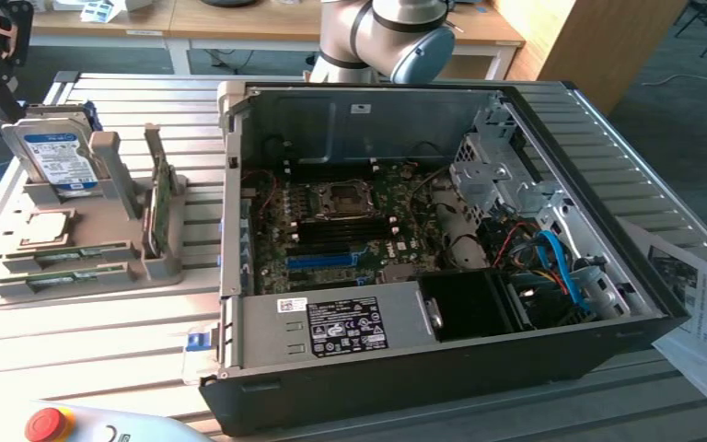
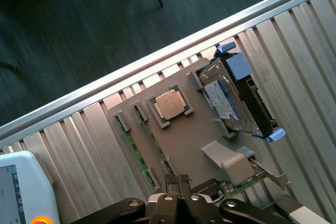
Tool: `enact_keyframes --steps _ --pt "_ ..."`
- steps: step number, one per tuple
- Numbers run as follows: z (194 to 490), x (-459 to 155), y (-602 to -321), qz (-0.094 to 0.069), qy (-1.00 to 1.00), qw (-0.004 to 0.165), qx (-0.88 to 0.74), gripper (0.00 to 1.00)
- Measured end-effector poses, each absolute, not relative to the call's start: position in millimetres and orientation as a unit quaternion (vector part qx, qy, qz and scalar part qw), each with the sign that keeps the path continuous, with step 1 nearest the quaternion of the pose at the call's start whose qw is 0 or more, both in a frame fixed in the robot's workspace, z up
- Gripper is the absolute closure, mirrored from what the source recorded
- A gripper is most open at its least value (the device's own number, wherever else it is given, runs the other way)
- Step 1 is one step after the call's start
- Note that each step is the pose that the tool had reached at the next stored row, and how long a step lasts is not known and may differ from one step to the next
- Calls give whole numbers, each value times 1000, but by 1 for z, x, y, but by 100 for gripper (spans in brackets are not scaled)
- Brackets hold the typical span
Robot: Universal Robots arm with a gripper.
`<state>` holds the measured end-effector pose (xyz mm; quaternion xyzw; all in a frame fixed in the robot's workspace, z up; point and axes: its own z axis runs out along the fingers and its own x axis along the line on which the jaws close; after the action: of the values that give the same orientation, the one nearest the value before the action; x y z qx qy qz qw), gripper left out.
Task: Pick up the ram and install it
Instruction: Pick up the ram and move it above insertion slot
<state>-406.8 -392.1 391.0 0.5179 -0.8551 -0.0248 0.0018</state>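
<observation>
The job is at its very first step: getting to the ram. Nothing has been picked up yet.

The gripper hangs above the grey holder. Its jaws are pressed together and there is nothing between them.

The ram is the long thin green stick. It stands on its long edge in a groove along one edge of the holder, the edge nearest the white box with the red button. In the exterior view the ram is on the side of the holder away from the hard drive. A second stick like it seems to stand in the groove just beside it. The square chip sits in the middle of the holder. A wider green card stands up on the holder's side nearest the computer.

The gripper is closer to one end of the ram than to its middle.

I think grabbing the stick would call for three things:
- The jaws have to spread first.
- The gripper has to sit over the middle of the stick and line up with its flat sides.
- It has to come straight down, so it does not bump the holder's walls or the stick next door.

The black slots inside the computer look empty, so the putting-in part is not done.
</observation>
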Motion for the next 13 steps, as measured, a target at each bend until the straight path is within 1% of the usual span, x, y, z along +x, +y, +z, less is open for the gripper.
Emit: enact_keyframes --steps 13 --pt "391 -407 -392 -25 -831 3 555 90"
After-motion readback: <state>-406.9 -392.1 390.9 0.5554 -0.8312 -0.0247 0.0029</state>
